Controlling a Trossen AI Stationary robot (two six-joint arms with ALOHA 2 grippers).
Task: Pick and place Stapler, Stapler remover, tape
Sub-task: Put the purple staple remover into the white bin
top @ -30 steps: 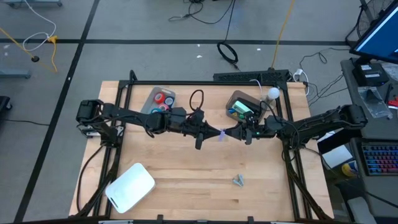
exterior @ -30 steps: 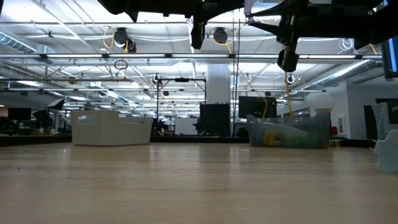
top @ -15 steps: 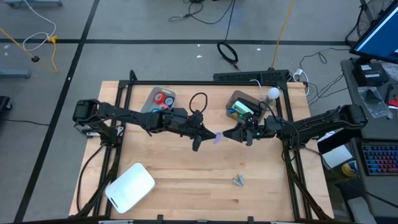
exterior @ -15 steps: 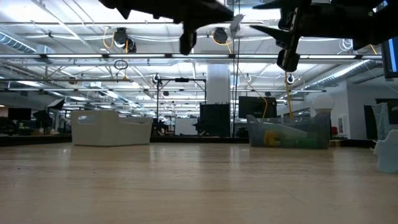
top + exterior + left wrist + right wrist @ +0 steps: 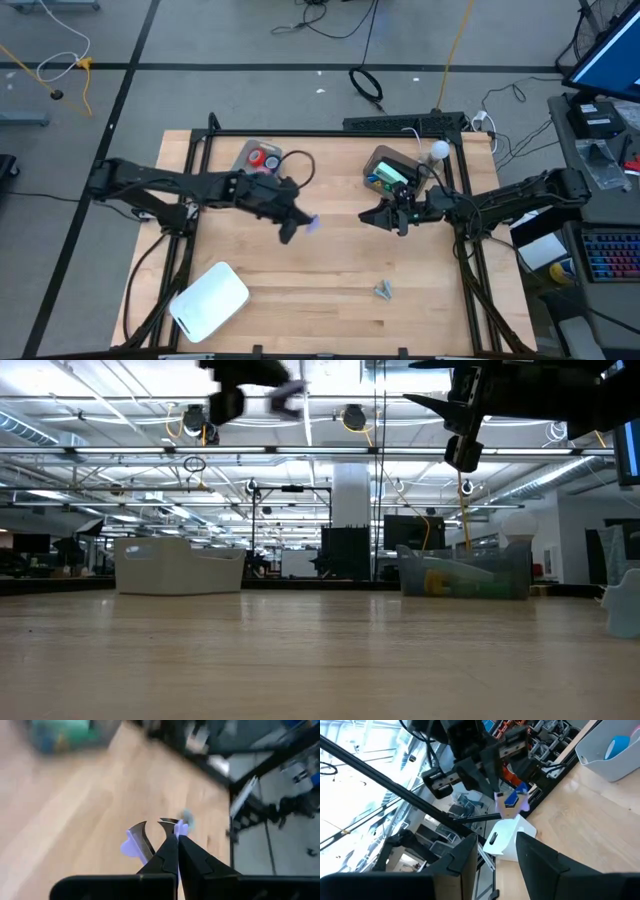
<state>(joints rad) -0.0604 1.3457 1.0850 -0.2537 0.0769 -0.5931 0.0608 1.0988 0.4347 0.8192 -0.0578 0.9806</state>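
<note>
My left gripper is shut on a lavender staple remover with curved metal claws, held high above the table's middle. My right gripper stands open and bare to its right, at about the same height; in its wrist view the remover shows beyond the fingers. A second, grey staple remover lies on the table near the front. Red tape rolls lie in a tray at the back, partly under my left arm. A green-and-blue thing, perhaps the stapler, lies in a clear bin. My left gripper pinches the remover between its two fingertips, on the lavender plastic close to one metal claw. The other lavender wing and claw stick out to one side. The remover is lifted clear, high above the wood.
A white bin stands at the near left corner of the table. Black frame bars run along the left and right edges. Bare wood lies below and in front of both grippers.
My right gripper has opened and let go of the lavender staple remover, and stays where it was. My left gripper, still shut on it, has carried it toward the table's left edge, away from the right gripper.
</note>
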